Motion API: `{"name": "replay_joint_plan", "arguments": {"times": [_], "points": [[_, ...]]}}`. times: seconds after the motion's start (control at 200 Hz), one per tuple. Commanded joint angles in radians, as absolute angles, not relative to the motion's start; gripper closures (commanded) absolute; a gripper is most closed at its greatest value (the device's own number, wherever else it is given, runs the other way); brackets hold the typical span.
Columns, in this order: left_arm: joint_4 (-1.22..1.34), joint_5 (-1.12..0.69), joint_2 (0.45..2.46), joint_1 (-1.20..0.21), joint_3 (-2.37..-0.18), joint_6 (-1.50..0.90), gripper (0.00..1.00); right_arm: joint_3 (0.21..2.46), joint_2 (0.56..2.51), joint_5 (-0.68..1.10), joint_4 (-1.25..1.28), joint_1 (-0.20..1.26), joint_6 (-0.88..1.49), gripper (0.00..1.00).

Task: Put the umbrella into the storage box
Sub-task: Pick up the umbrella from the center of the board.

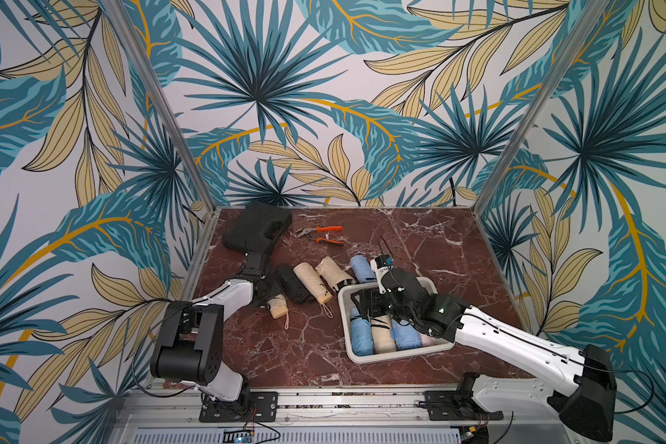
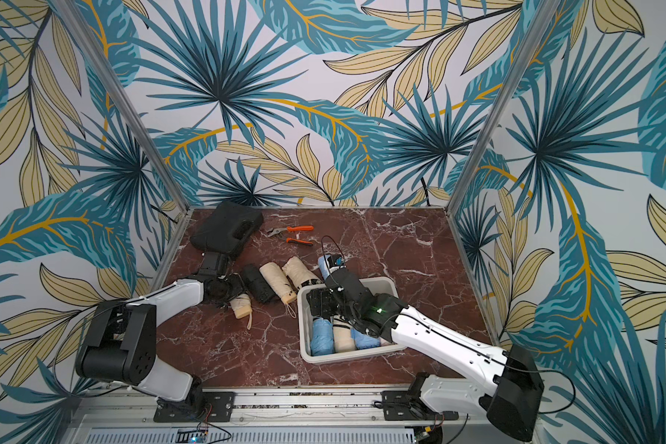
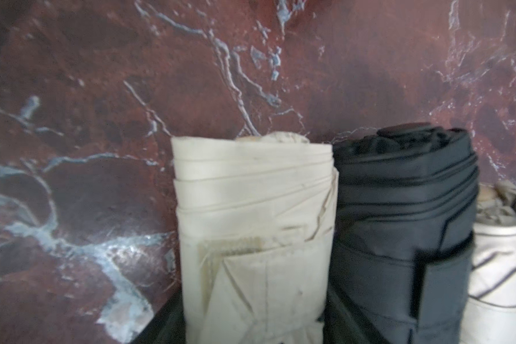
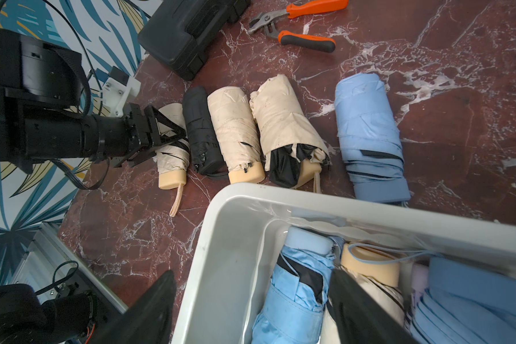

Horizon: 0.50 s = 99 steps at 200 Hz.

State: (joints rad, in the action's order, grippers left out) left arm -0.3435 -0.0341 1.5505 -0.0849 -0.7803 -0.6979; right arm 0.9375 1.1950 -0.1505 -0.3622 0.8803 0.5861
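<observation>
A cream folded umbrella (image 1: 278,308) lies at the left end of a row on the marble table. My left gripper (image 4: 176,137) is closing on it, and in the left wrist view its dark jaws are on both sides of the cream umbrella (image 3: 251,226). Beside it lie a black umbrella (image 3: 399,208), two cream umbrellas (image 4: 236,128) and a blue umbrella (image 4: 370,137). The white storage box (image 1: 362,359) holds blue umbrellas (image 4: 295,297) and a cream one (image 4: 370,265). My right gripper (image 4: 252,297) hangs open over the box's left end, one finger outside the wall, one inside.
A black moulded case (image 1: 256,226) sits at the back left corner. Orange-handled pliers (image 1: 322,234) lie behind the row of umbrellas. Metal frame posts and patterned walls close in the table's sides and back.
</observation>
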Motion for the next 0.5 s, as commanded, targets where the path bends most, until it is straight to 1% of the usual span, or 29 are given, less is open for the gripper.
{"name": "replay_joint_plan", "arguments": {"times": [0.0, 0.14, 0.336, 0.411, 0.436, 0.491], "points": [[-0.368, -0.065, 1.557, -0.071, -0.748, -0.682, 0.43, 0.960, 1.202, -0.146, -0.339, 0.878, 0.575, 0.17], [-0.341, -0.058, 1.509, -0.072, -0.708, -0.672, 0.55, 0.972, 1.207, -0.146, -0.337, 0.878, 0.576, 0.17], [-0.328, -0.060, 1.448, -0.072, -0.667, -0.645, 0.67, 0.963, 1.188, -0.158, -0.330, 0.878, 0.596, 0.17], [-0.331, -0.059, 1.422, -0.072, -0.661, -0.636, 0.73, 0.960, 1.184, -0.165, -0.326, 0.878, 0.597, 0.17], [-0.331, -0.058, 1.411, -0.072, -0.659, -0.632, 0.77, 0.960, 1.184, -0.166, -0.324, 0.877, 0.597, 0.17], [-0.325, -0.063, 1.391, -0.072, -0.653, -0.622, 0.88, 0.964, 1.182, -0.165, -0.324, 0.877, 0.596, 0.17]]}}
